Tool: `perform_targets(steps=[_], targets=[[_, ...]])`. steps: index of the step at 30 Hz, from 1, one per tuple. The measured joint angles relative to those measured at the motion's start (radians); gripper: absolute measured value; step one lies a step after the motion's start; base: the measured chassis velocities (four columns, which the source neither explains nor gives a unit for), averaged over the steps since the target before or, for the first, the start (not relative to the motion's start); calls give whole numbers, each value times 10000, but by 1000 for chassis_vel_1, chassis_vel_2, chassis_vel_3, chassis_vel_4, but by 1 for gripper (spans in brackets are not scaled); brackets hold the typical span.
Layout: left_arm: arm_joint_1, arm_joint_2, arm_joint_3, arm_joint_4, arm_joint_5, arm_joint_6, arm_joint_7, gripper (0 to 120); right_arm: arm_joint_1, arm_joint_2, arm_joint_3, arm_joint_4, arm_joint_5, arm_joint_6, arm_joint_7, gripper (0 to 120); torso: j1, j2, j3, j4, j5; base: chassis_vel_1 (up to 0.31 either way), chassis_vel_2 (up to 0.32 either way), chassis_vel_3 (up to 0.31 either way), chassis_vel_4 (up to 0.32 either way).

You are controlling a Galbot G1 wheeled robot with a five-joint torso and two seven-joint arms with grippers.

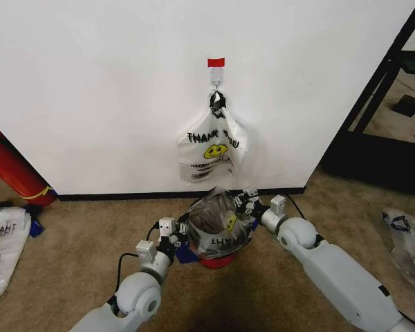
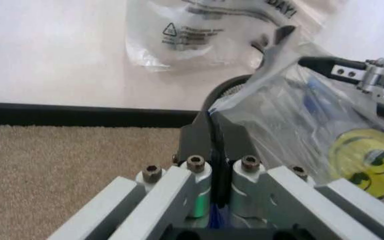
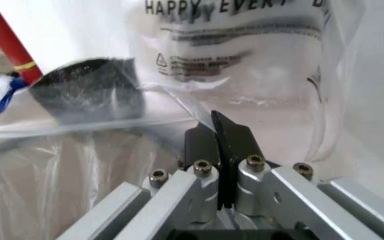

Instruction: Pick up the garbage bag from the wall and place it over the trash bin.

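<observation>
A garbage bag (image 1: 218, 228) is seen already draped over the trash bin (image 1: 214, 260), whose red base shows beneath the plastic on the carpet (image 1: 76, 228), just in front of the wall (image 1: 90, 83). The bag's film is held from both sides. The left gripper (image 1: 182, 238) is placed at about nine o'clock of the bin's rim, and its jaws are seen in the left wrist view pressed together on a fold of the film (image 2: 213, 131). The right gripper (image 1: 247, 200) is placed at about two o'clock of the rim, and its jaws are likewise closed on a pinch of the plastic (image 3: 220, 131).

A second printed bag (image 1: 213, 149) hangs from the metal hook (image 1: 216, 84) under the red tape square (image 1: 216, 62), at twelve o'clock from the bin. A blue piece (image 2: 312, 92) is made out through the film in the left wrist view; it appears to belong to the bag on the bin, though the folds make that uncertain.

The bag is judged to be very light, limp and slippery, and easily torn if stretched over the mesh edge. It is best held at its mouth, on doubled folds of film, at opposite sides of the rim, so that the opening is kept spread. A red cylinder (image 1: 10, 169) leans at nine o'clock, and another bag (image 1: 3, 245) lies at eight o'clock.
</observation>
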Motion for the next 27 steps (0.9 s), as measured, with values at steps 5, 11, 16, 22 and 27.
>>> perform_targets(steps=[5, 11, 16, 22, 27], targets=[[-258, -75, 0, 339, -178, -1, 24, 0, 221, 137, -46, -326, -3, 35, 3, 0, 0, 0, 0, 0, 0, 0, 0, 0, 0], [-528, -173, -3, 788, -287, 18, 74, 0, 451, 336, -118, -722, -15, 55, 12, 0, 0, 0, 0, 0, 0, 0, 0, 0, 0], [-710, -216, -41, 991, -439, 60, 108, 0, 623, 521, -143, -1000, 63, 50, 113, 0, 0, 0, 0, 0, 0, 0, 0, 0, 0], [-691, -147, -153, 940, -640, 106, 130, 0, 647, 549, -120, -1099, 375, -60, 147, 0, 0, 0, -1, 0, 0, 0, 0, 0, 0], [-852, -124, -182, 1005, -888, 220, 137, 0, 761, 627, -144, -1266, 430, -111, 131, 0, -1, 0, 0, -1, 0, 0, 0, 0, 0]])
